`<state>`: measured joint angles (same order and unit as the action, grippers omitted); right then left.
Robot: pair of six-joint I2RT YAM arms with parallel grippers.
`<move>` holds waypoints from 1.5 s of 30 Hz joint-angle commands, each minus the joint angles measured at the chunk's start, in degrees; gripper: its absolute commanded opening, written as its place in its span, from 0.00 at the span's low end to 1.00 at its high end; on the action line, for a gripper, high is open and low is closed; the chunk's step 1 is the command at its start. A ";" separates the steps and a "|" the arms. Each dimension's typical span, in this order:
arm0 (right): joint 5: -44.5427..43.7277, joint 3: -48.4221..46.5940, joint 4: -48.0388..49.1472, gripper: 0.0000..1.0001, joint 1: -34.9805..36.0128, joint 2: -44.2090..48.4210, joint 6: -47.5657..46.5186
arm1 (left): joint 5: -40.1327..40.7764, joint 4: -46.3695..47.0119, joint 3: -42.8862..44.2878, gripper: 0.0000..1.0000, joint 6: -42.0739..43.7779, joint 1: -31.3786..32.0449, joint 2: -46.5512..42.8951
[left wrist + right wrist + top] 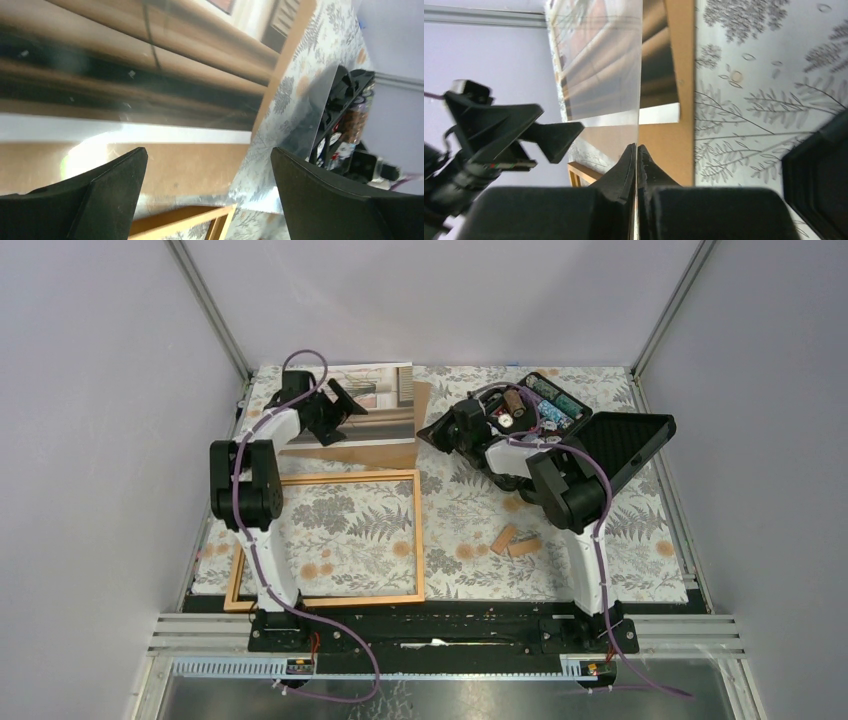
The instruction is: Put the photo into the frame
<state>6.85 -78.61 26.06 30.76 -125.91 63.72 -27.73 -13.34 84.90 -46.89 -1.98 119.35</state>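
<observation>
Frame [418, 540]: one, flat on the patterned cloth [460, 510] at near left. Its near border runs along the cloth's near edge, and the left arm hides part of its left border.
Left gripper [208, 155]: hangs over the photo's left part, jaws spread wide, gripping nothing.
Photo [390, 400]: one, picture side up at the far edge, lying on the backing board just beyond the frame's far border.
Backing board [390, 454]: one, brown, showing past the photo's near and right edges.
Clear sheet [604, 85]: one, over the photo.
Right gripper [637, 150]: jaws clenched on the clear sheet's right edge.
Wooden blocks [504, 537]: two, side by side, with open cloth between them and the frame.
Black case [625, 445]: one, lid open, far right.
</observation>
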 commanded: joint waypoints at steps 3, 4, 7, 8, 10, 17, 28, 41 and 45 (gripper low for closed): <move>7.40 -8.03 -3.91 0.00 -2.18 3.12 -1.91 | 18.09 -5.94 4.50 0.99 15.25 6.09 -20.69; 8.20 -9.49 -5.44 0.00 -2.35 3.22 -1.52 | 19.37 -5.88 4.44 0.99 16.05 6.67 -22.62; 11.26 -12.84 -8.21 0.00 -2.34 4.14 1.03 | 23.19 -5.42 3.90 0.99 18.17 8.06 -27.42; 12.12 -12.47 -7.75 0.00 -2.29 4.79 3.10 | 24.45 -5.44 3.79 0.99 19.01 8.57 -28.80; 14.26 -10.71 -3.91 0.00 -2.20 6.17 9.00 | 26.01 -5.38 3.64 0.99 20.17 9.56 -30.87; 16.44 -2.11 1.42 0.00 1.41 13.21 20.69 | 26.19 -5.41 3.89 0.99 21.41 13.78 -34.65; 11.38 18.85 11.56 0.00 11.96 20.43 18.59 | 26.53 -2.57 0.27 0.99 18.93 21.45 -37.94; -7.77 34.03 23.21 0.00 24.19 23.38 9.33 | 26.53 -3.19 1.29 0.99 20.10 27.37 -40.20; -15.68 37.08 27.24 0.00 29.02 23.15 10.45 | 25.21 -3.11 1.32 0.99 19.52 27.38 -40.22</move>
<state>2.55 -43.72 45.69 55.72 -105.49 75.96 -1.28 -19.22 85.36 -27.00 25.39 81.43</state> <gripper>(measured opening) 0.017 0.987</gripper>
